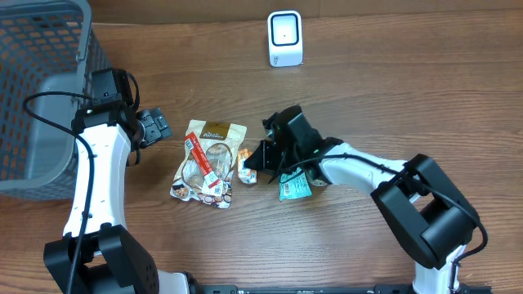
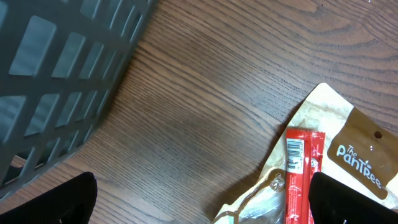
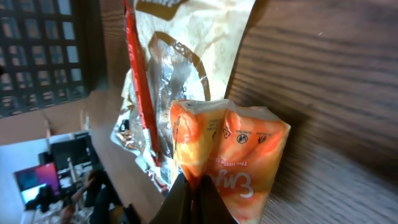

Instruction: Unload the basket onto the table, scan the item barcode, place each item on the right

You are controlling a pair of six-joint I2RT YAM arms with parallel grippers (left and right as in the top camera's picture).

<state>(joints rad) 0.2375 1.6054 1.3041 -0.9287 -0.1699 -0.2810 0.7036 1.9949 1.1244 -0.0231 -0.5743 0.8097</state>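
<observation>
My right arm reaches low across the wooden counter (image 1: 392, 73) from the right side, its gripper (image 1: 253, 161) pinched tight on the bottom edge of the small orange foil packet (image 3: 231, 152), which sits just beside the brown-and-clear snack pouch (image 1: 208, 159) with a red stick (image 2: 297, 168) on it. My left arm stretches forward by the grey mesh basket (image 1: 41, 82), its gripper (image 1: 154, 126) spread wide. The white box scanner (image 1: 285, 38) stands well apart at the far edge

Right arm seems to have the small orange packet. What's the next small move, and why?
Probably open the jaws and let it go: the right jaws are shut on the orange packet, which lies beside the snack bag, and the white scanner stands farther back.
</observation>
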